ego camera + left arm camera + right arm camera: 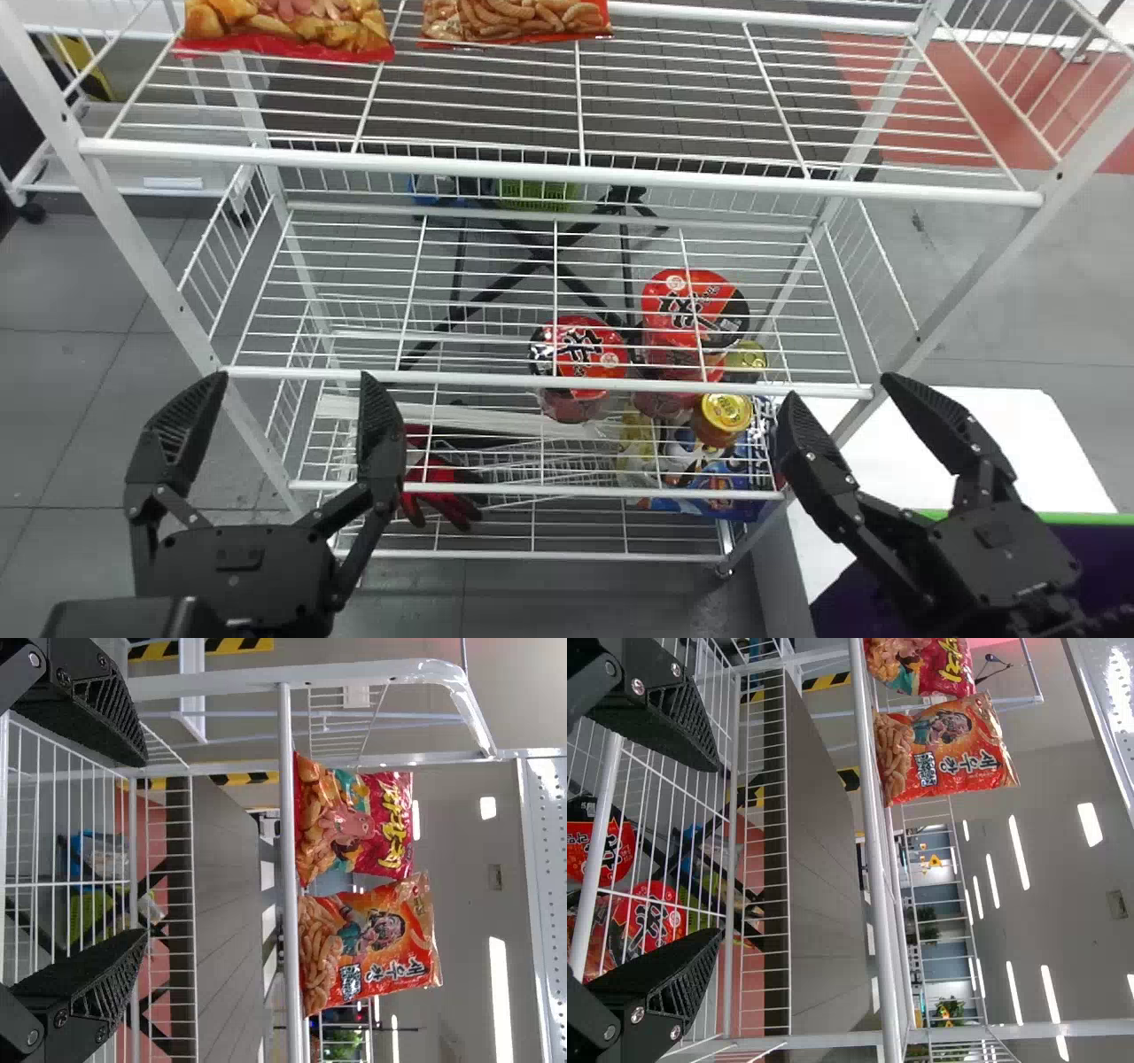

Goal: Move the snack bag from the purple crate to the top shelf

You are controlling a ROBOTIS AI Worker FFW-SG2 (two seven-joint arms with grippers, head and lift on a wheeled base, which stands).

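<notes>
- White metal wire rack [567, 173], upright, spans both grippers' front.
- Purple plastic crate, green rim [1094, 558]: beside right gripper [841, 390].
- Left gripper [291, 381] and right gripper: both spread, holding nothing.
- Red glossy snack bag [288, 31], big yellow lettering; orange glossy snack bag [516, 19], white lettering, dark label block. Both upright on top shelf, toward its left, well apart from either gripper. Can't tell which is the task's.
- Round red-lidded cups [580, 348], black lettering: lower down.

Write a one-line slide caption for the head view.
Both open grippers, left and right, before a white wire rack with two snack bags on its top shelf.
</notes>
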